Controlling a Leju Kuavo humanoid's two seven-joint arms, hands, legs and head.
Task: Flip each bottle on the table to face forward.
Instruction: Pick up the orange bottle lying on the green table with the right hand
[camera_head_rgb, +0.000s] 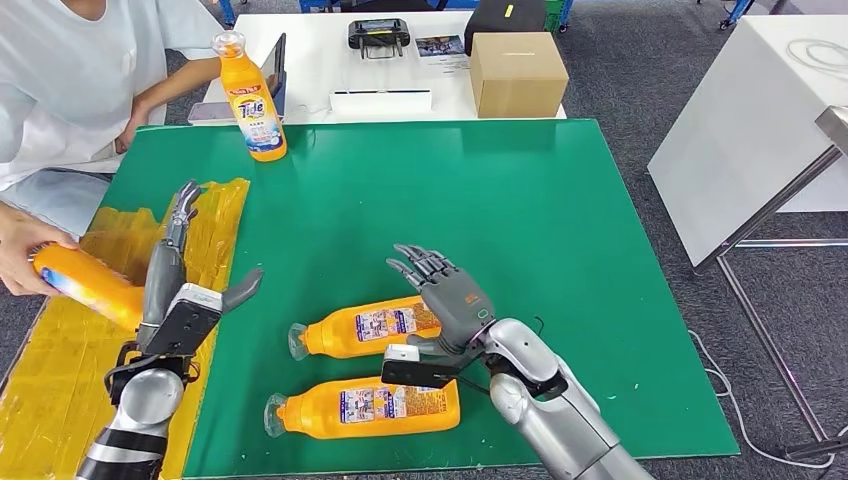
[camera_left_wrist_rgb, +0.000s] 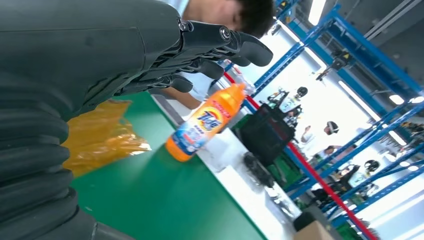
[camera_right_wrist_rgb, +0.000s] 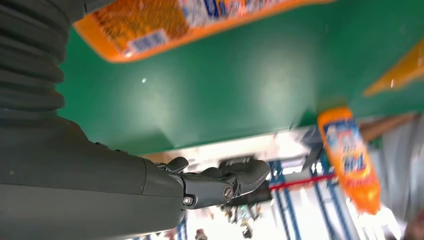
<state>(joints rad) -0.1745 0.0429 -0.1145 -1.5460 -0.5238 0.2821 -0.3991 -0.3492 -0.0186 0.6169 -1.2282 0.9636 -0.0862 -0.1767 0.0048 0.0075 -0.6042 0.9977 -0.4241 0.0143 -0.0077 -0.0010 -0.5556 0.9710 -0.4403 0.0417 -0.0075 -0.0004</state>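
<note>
Two orange bottles lie on their sides on the green mat (camera_head_rgb: 560, 230), labels up, caps to the left: one (camera_head_rgb: 365, 328) farther, one (camera_head_rgb: 365, 407) nearer the front edge. A third orange bottle (camera_head_rgb: 252, 98) (camera_left_wrist_rgb: 205, 123) (camera_right_wrist_rgb: 350, 157) stands upright at the mat's far left. A person's hand holds a fourth orange bottle (camera_head_rgb: 85, 283) at the left edge. My right hand (camera_head_rgb: 447, 290) hovers open just right of the farther lying bottle, fingers spread, holding nothing. My left hand (camera_head_rgb: 175, 280) is open over the yellow sheet, fingers straight.
A crumpled yellow sheet (camera_head_rgb: 60, 370) covers the mat's left strip. A person in white sits at the far left. Behind the mat a white table carries a cardboard box (camera_head_rgb: 517, 73), a controller and a black case. Another white table (camera_head_rgb: 760, 120) stands at right.
</note>
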